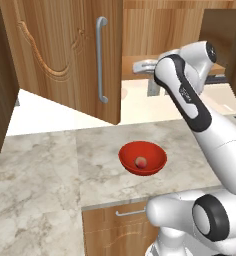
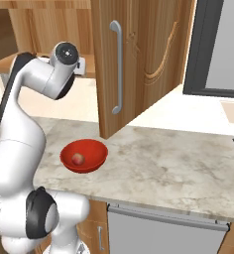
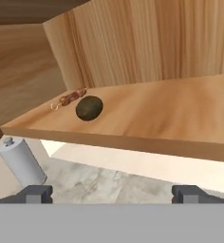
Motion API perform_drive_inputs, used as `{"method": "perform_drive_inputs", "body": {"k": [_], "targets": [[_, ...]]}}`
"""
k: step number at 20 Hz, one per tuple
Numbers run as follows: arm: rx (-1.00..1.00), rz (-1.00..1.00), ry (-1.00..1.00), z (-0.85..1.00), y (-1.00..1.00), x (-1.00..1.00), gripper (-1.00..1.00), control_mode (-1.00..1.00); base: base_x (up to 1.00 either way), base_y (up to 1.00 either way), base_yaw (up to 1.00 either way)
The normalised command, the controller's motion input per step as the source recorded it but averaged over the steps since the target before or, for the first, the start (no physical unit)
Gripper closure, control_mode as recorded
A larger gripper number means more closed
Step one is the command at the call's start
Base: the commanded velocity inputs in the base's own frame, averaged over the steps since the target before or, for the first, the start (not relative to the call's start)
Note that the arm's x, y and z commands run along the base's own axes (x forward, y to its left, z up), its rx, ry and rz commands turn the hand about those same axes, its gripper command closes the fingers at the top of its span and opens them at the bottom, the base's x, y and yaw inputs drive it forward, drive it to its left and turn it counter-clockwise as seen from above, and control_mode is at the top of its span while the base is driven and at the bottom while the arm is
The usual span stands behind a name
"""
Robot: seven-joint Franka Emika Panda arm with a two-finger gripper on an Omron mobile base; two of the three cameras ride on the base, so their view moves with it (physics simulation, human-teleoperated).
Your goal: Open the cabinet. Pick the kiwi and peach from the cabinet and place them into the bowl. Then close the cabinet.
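Observation:
The cabinet (image 1: 55, 50) stands with its doors swung open, and one door (image 2: 148, 49) hangs over the counter. On its shelf (image 3: 171, 109) lies the kiwi (image 3: 89, 107), dark olive and oval, near the left back corner. My gripper (image 3: 113, 194) is open and empty in front of the shelf edge, slightly below it, with the kiwi ahead and to the left. From the base views the hand (image 1: 142, 66) (image 2: 81, 67) reaches into the cabinet opening. The red bowl (image 1: 155, 154) (image 2: 95, 151) sits on the counter with the peach (image 1: 140, 162) (image 2: 78, 158) inside it.
A small skewer (image 3: 69, 98) lies just behind the kiwi. A grey canister (image 3: 21, 162) stands on the counter below the shelf's left end. The open door's silver handle (image 1: 101, 60) (image 2: 118, 67) hangs beside the arm. A drawer front (image 1: 117, 220) sits under the marble counter (image 2: 178, 168).

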Motion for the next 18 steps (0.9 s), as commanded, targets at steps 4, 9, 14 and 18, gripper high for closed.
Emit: {"method": "perform_drive_inputs", "body": {"k": [4,9,14,18], "targets": [[0.0,0.0,0.0,0.04,0.29,0.16,-1.0,-1.0,0.0,0.0,0.0],[0.0,0.0,0.0,0.02,0.27,0.17,-1.0,-1.0,0.0,0.0,0.0],[0.0,0.0,0.0,0.08,0.23,0.17,-1.0,-1.0,0.0,0.0,0.0],[0.0,0.0,0.0,0.1,0.22,0.14,-1.0,-1.0,0.0,0.0,0.0]]}}
